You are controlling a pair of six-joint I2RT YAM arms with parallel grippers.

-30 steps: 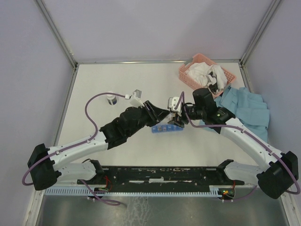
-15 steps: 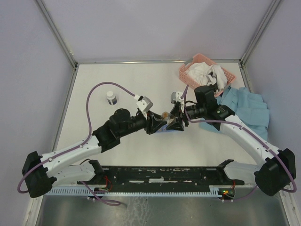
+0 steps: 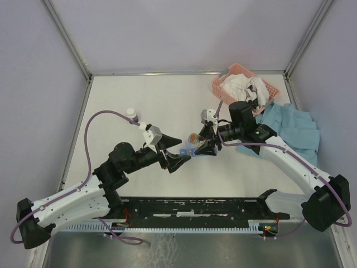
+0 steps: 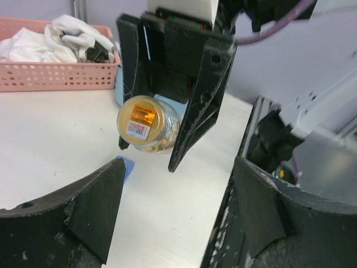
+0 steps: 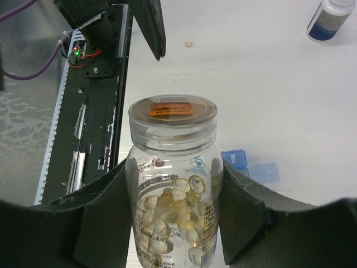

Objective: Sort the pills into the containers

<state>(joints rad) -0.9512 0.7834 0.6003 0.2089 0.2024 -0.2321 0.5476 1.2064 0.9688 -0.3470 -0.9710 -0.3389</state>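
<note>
The right gripper (image 5: 174,170) clamps a clear round bottle (image 5: 172,129) of glossy pills (image 5: 173,207) near the blue strip (image 5: 262,172); left gripper (image 4: 179,167) gapes empty.

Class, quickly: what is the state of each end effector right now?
Left end effector: open, holding nothing.
Right end effector: closed on the pill bottle.
</note>
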